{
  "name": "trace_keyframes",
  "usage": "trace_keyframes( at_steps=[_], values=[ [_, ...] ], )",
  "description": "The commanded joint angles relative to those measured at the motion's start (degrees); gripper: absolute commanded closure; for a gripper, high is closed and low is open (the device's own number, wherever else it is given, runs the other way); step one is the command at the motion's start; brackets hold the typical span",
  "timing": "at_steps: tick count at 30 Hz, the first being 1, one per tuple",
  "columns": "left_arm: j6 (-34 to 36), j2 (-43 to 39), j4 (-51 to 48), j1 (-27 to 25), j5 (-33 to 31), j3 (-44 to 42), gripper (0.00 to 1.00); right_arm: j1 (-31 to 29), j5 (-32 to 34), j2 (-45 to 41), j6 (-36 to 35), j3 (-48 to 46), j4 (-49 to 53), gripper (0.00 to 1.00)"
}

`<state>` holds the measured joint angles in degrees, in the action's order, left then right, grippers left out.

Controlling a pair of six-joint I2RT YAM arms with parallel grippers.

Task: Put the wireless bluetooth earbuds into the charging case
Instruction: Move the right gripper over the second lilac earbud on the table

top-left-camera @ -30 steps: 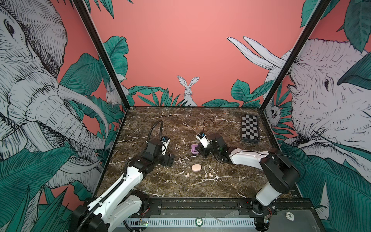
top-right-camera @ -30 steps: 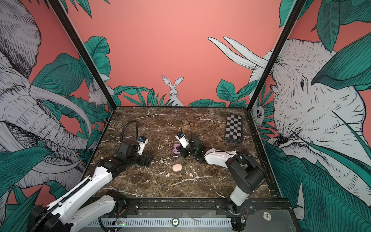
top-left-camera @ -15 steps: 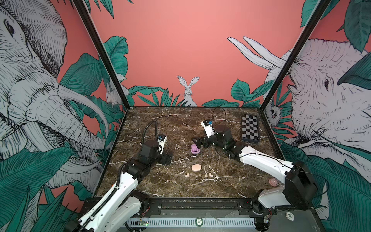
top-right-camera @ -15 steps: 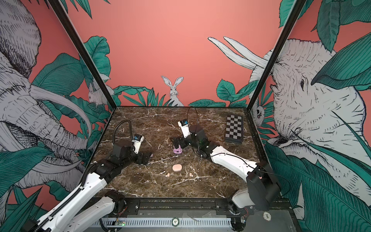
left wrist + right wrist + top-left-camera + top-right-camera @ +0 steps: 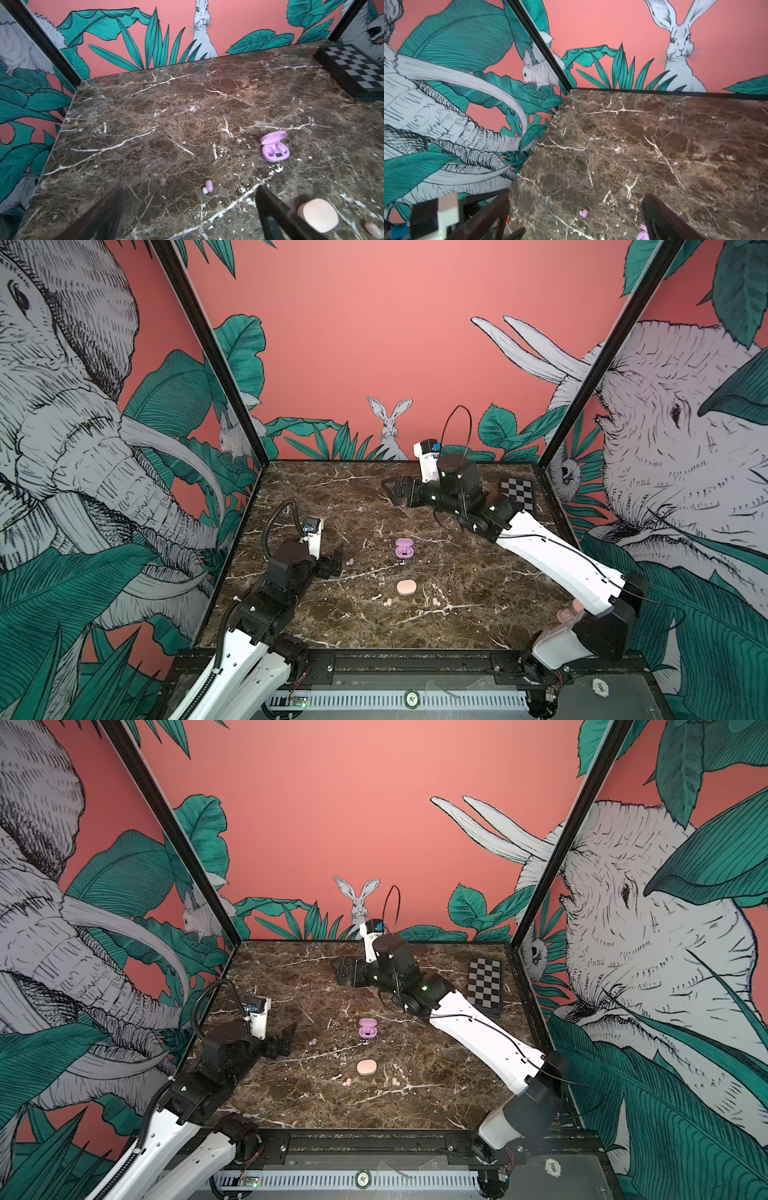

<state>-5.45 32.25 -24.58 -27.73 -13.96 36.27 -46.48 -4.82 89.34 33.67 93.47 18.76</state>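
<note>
Both pincers stand spread wide, holding nothing. In both top views the left gripper (image 5: 334, 560) hangs well above the table, a lilac earbud (image 5: 350, 561) just beyond its tips; the right gripper (image 5: 347, 971) hangs well behind the open lilac case (image 5: 368, 1028). Left wrist view: that lilac earbud (image 5: 208, 186) lies between and ahead of the fingers (image 5: 276, 214), the peach case (image 5: 318, 215) just outside one. Right wrist view: a lilac earbud (image 5: 584, 213) shows between the fingers (image 5: 662, 218).
</note>
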Motion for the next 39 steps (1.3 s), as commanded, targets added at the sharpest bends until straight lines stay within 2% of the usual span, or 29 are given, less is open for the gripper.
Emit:
trace_keyframes(
  at_steps=[1, 10, 13, 17, 24, 33, 36, 39],
  values=[
    [0.4, -1.6, -0.9, -0.3, -7.6, -0.4, 0.01, -1.9, 1.7, 4.9, 2.7, 3.9, 13.3, 0.02],
    [0.3, -3.9, 0.8, -0.3, -8.3, -3.6, 0.01, -6.8, 0.4, 14.8, 6.8, 5.2, 15.9, 0.02],
    [0.1, -3.9, 0.6, -0.3, -6.5, -3.2, 0.01, -7.6, -0.8, 17.9, 8.9, 5.3, 15.9, 0.05],
    [0.4, -4.5, 0.8, -0.3, -7.7, -3.4, 0.01, -8.3, -0.9, 21.5, 11.1, 5.5, 15.5, 0.11],
    [1.0, -4.2, 1.4, -0.3, -6.7, -3.6, 0.01, -10.5, -0.6, 31.7, 12.2, 14.5, 22.4, 0.16],
    [1.4, -4.0, 2.0, -0.4, -6.6, -3.8, 0.01, -11.2, -3.8, 40.1, 12.7, 19.4, 22.9, 0.31],
    [1.5, -3.8, 2.1, -0.4, -6.5, -3.8, 0.01, -11.3, -4.8, 42.2, 12.2, 20.7, 22.9, 0.4],
    [1.6, -3.7, 2.3, -0.4, -6.2, -3.8, 0.01, -11.3, -4.3, 43.3, 12.1, 21.1, 22.5, 0.41]
  ],
)
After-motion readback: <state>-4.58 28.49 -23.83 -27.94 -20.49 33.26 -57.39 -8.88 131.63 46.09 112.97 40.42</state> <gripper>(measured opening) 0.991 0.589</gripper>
